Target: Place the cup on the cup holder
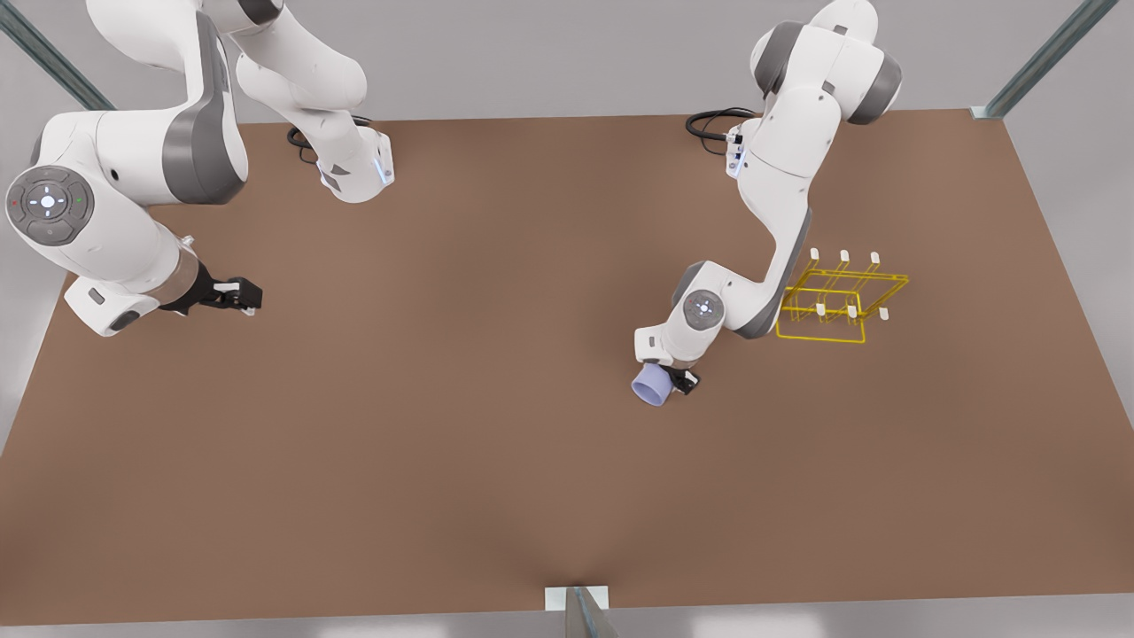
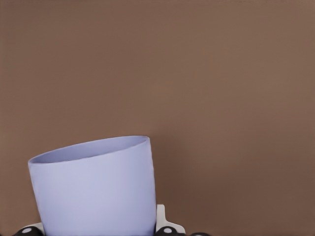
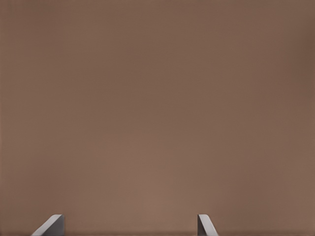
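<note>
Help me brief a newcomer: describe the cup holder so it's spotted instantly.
On the brown table, look toward the front view's right, beside the left gripper holding the lavender cup. The cup holder is the yellow wire rack with white-tipped prongs.

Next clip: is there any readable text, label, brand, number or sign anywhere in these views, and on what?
None: no readable text.
The lavender-blue tapered cup in the left gripper is plain.
The yellow wire cup holder has no label.
The brown table is unmarked.
The waiting right gripper, fingers apart, has no print.
The arms' round joint caps show only small lights, no letters.
</note>
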You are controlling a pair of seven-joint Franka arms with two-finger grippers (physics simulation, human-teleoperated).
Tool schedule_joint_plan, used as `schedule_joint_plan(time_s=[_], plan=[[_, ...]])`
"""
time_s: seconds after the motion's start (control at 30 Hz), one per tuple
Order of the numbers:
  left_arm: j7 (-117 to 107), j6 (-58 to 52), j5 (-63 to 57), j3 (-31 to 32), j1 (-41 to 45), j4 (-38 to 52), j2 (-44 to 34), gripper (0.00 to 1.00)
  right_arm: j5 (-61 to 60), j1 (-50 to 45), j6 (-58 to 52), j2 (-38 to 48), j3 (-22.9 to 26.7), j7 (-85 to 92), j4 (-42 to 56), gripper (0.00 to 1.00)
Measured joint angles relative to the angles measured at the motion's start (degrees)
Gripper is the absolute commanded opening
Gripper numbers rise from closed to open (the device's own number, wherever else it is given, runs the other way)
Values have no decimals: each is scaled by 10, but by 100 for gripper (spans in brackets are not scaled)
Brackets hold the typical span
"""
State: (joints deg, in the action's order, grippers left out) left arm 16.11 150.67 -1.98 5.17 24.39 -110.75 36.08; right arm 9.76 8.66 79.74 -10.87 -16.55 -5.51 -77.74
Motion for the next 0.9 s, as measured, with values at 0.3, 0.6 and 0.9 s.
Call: schedule_joint_plan(time_s=[0.3,0.6,0.9], plan=[[-12,-89,-32,0,3,64,-16,75,0,0,0,0,0,-5,0,100],[16,-549,-446,1,84,226,-12,75,0,0,0,0,0,-8,0,100],[131,-872,-781,1,91,139,6,75,-1,-1,1,-1,0,-10,0,100]])
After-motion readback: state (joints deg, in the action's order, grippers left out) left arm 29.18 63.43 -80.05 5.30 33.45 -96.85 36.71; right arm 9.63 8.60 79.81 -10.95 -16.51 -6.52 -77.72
